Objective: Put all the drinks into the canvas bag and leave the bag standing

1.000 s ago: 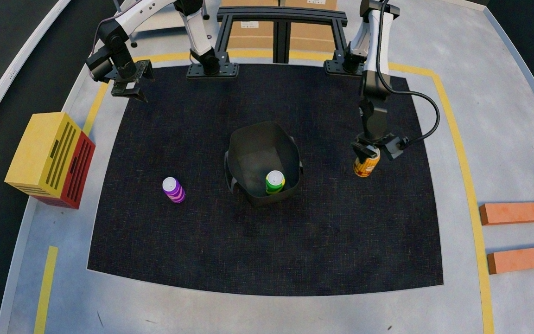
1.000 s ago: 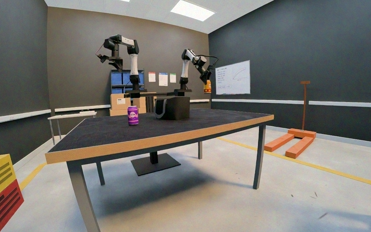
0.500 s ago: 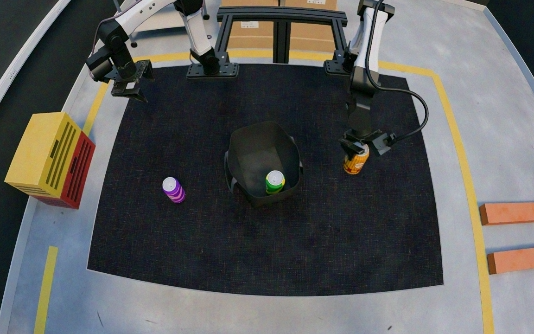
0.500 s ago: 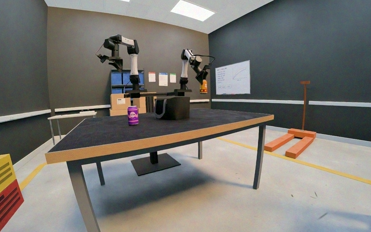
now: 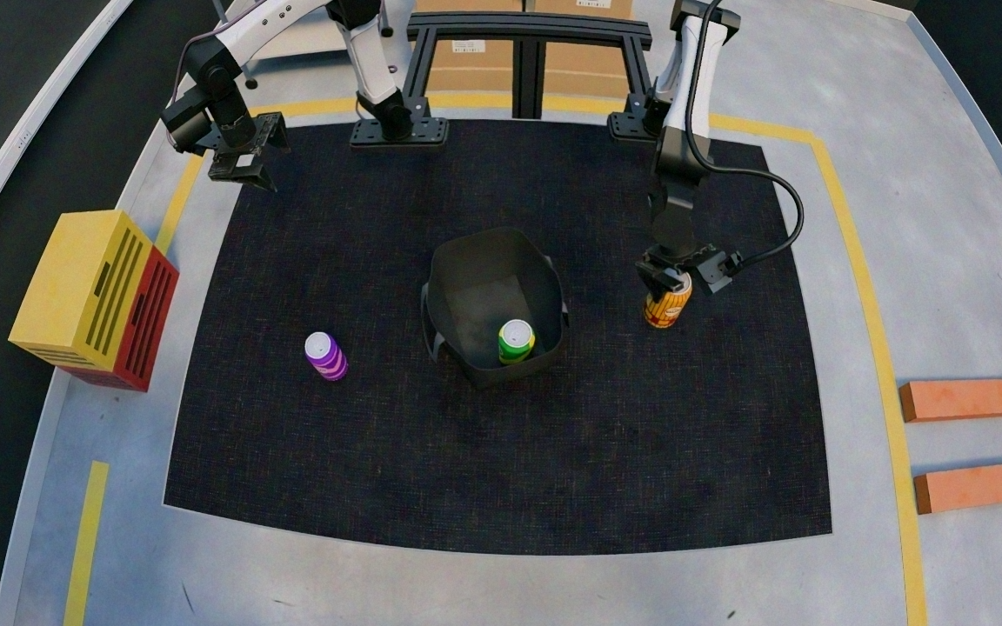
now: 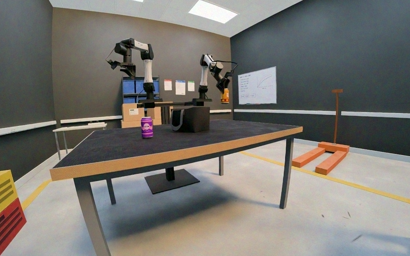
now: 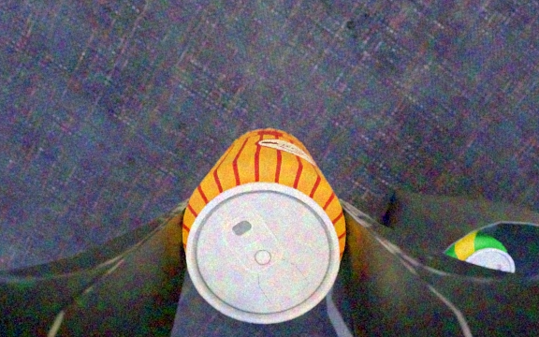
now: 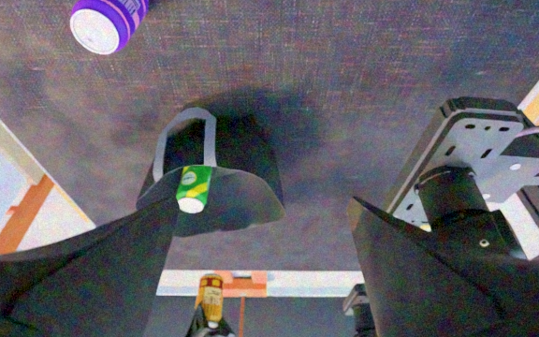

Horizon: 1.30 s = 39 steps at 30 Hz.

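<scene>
Bag [image 5: 454,268] [image 6: 196,119] [image 8: 260,140] upright, dark, walls raised; its wall hides the green can [image 5: 516,342] [image 7: 485,248] [image 8: 192,189] in exterior. Purple can [image 5: 325,356] [image 6: 146,127] [image 8: 110,23] cropped in right wrist, on table. Left gripper [image 5: 678,282] [image 6: 223,89] [image 7: 265,225] [image 8: 211,323] grips orange can [image 5: 668,302] [image 6: 224,96] [image 7: 265,253] [image 8: 211,300] aloft; right gripper [image 5: 275,159] [image 6: 133,71] [image 8: 265,201] open.

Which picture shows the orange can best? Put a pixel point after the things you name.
The left wrist view: the orange can [image 5: 667,305] [image 6: 225,96] [image 7: 269,164] [image 8: 211,300] fills its middle, lid showing. Top shows it partly covered; exterior shows it small, raised; right wrist shows it tiny, low down.
</scene>
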Motion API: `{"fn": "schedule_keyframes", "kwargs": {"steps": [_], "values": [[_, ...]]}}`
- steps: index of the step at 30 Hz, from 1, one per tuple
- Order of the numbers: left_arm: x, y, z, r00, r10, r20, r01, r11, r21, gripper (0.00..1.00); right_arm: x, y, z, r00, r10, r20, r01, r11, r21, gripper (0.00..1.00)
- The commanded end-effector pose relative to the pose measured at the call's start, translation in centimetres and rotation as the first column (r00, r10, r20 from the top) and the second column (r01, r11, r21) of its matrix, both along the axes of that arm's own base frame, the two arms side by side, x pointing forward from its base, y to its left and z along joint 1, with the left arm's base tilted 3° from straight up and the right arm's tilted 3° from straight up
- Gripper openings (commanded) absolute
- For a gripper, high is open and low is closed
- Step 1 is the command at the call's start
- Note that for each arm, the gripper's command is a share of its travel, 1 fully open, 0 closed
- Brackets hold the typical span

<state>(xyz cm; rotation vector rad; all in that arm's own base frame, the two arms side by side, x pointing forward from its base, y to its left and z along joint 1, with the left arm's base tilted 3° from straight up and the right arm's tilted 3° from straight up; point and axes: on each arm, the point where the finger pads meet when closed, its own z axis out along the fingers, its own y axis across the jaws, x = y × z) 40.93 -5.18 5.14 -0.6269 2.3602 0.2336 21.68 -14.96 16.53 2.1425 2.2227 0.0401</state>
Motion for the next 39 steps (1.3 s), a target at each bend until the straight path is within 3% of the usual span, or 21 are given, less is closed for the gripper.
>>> {"fn": "schedule_keyframes", "kwargs": {"steps": [1, 4, 6, 9, 10, 12, 14, 17, 19, 21, 23, 29, 31, 35, 39], "values": [[2.9, -0.4, 4.3, 0.99, 0.013, 0.14, -0.011, 1.0, -0.017, 0.74, 0.6, -0.7, 1.3, 0.999, -0.008, 0.048, 0.01, 0.998, -0.055, 1.0], [2.0, -1.9, 1.6, 0.997, 0.026, 0.078, -0.025, 1.0, -0.008, 0.74, 0.6, -0.7, 1.3, 0.999, -0.008, 0.048, 0.01, 0.998, -0.055, 1.0], [1.6, -2.7, 3.1, 0.995, 0.023, 0.102, -0.021, 1.0, -0.019, 0.74, 0.6, -0.7, 1.3, 0.999, -0.008, 0.048, 0.01, 0.998, -0.055, 1.0], [1.6, -3.6, 1.4, 0.997, 0.024, 0.077, -0.023, 1.0, -0.011, 0.74, 0.6, -0.7, 1.3, 0.999, -0.008, 0.048, 0.01, 0.998, -0.055, 1.0], [2.1, -3.7, 3.1, 0.993, 0.006, 0.12, -0.003, 1.0, -0.024, 0.74, 0.6, -0.7, 1.3, 0.999, -0.008, 0.048, 0.01, 0.998, -0.055, 1.0], [2.1, -3.7, 3.1, 0.993, 0.006, 0.12, -0.003, 1.0, -0.024, 0.74, 0.6, -0.7, 1.3, 0.999, -0.008, 0.048, 0.01, 0.998, -0.055, 1.0], [1.2, -4.2, 1.1, 0.998, 0.028, 0.061, -0.028, 1.0, -0.003, 0.74, 0.6, -0.7, 1.3, 0.999, -0.008, 0.048, 0.01, 0.998, -0.055, 1.0], [1.1, -5.3, 2.8, 0.995, 0.025, 0.1, -0.023, 0.999, -0.024, 0.74, 0.6, -0.7, 1.3, 0.999, -0.008, 0.048, 0.01, 0.998, -0.055, 1.0], [1.1, -6.0, 1.1, 0.997, 0.023, 0.073, -0.022, 1.0, -0.012, 0.74, 0.6, -0.7, 1.3, 0.999, -0.008, 0.048, 0.01, 0.998, -0.055, 1.0], [1.0, -6.8, 2.4, 0.995, 0.022, 0.097, -0.019, 0.999, -0.027, 0.74, 0.6, -0.7, 1.3, 0.999, -0.008, 0.048, 0.01, 0.998, -0.055, 1.0], [0.7, -7.2, 1.1, 0.997, 0.022, 0.072, -0.022, 1.0, -0.014, 0.74, 0.6, -0.7, 1.3, 0.999, -0.008, 0.048, 0.01, 0.998, -0.055, 1.0], [1.1, -8.3, 3.1, 0.993, 0.008, 0.12, -0.004, 0.999, -0.037, 0.74, 0.6, -0.7, 1.3, 0.999, -0.008, 0.048, 0.01, 0.998, -0.055, 1.0], [0.2, -8.8, 1.0, 0.997, 0.026, 0.067, -0.026, 1.0, -0.012, 0.74, 0.6, -0.7, 1.3, 0.999, -0.008, 0.048, 0.01, 0.998, -0.055, 1.0], [1.0, -9.7, 4.4, 0.988, 0.013, 0.154, -0.003, 0.998, -0.063, 0.74, 0.6, -0.7, 1.3, 0.999, -0.008, 0.048, 0.01, 0.998, -0.055, 1.0], [1.4, -8.7, 4.5, 0.988, 0.028, 0.155, -0.019, 0.998, -0.061, 0.74, 0.6, -0.7, 1.3, 0.999, -0.008, 0.048, 0.01, 0.998, -0.055, 1.0]]}}
